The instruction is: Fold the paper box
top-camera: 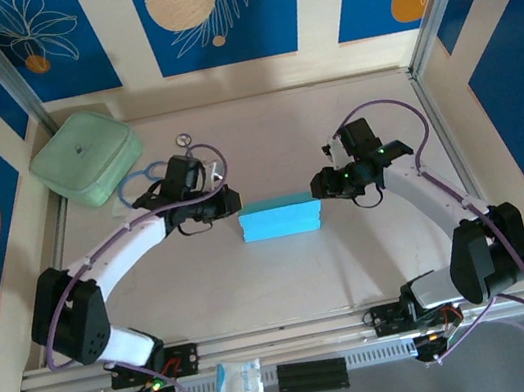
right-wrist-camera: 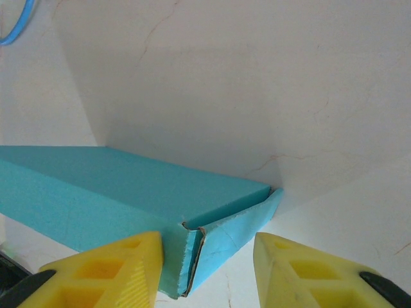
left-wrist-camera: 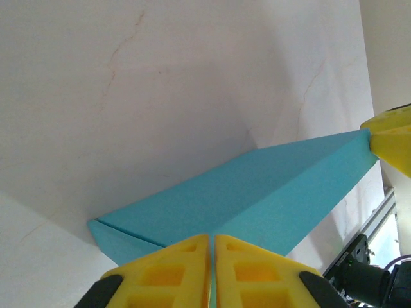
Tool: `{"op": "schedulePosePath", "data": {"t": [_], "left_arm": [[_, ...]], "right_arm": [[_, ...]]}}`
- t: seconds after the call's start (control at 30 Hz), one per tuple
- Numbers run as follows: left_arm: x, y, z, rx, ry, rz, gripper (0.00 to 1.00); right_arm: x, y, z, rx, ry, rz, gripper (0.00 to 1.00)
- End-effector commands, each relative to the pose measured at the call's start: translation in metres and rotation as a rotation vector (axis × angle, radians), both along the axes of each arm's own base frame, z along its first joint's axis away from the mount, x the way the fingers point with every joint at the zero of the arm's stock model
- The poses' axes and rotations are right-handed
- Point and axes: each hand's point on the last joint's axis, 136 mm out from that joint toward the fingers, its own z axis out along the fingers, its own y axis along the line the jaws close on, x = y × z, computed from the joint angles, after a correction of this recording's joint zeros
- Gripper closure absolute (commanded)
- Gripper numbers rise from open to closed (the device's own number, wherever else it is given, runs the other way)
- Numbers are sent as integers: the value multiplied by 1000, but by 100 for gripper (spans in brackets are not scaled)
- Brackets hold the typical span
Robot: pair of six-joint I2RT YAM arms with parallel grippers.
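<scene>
The paper box (top-camera: 282,220) stands folded up and sky blue in the middle of the table, long side left to right. My left gripper (top-camera: 231,201) is at its left end; in the left wrist view its yellow fingers (left-wrist-camera: 173,269) are pressed together, shut, with their tips (left-wrist-camera: 212,240) against the box (left-wrist-camera: 257,192). My right gripper (top-camera: 321,185) is at the right end. Its jaws (right-wrist-camera: 205,256) stand open either side of the box's corner (right-wrist-camera: 128,186), where a loose end flap (right-wrist-camera: 237,231) sticks out with a torn edge.
A pale green rounded case (top-camera: 84,156) sits at the back left, with a blue ring (top-camera: 138,182) beside it. A small clear packet (top-camera: 237,384) and a black strip (top-camera: 312,375) lie on the near rail. Patterned walls close in the table on three sides.
</scene>
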Motion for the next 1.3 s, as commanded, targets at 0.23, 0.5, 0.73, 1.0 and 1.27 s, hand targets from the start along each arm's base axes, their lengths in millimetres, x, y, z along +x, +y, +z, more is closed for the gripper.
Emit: {"op": "schedulePosePath", "data": {"t": [0.23,0.5,0.73,1.0,1.27], "left_arm": [[-21,15,-48,83,49,59,79],[-4,34,15,103,-114,158,55],[-10,44,11,100,-84,201,42],[-22,3,-46,-92,106,117,89],[-40,3,-47,-93,92,78,86]], "right_arm": [[-33,-19,-51,-195,122,19,58],[-28,-12,-26,-150,61,27,57],[-34,-6,-28,-137,74,47,57],[-40,-4,-39,-140,105,41,57],[-52,3,-40,-175,99,45,58]]}}
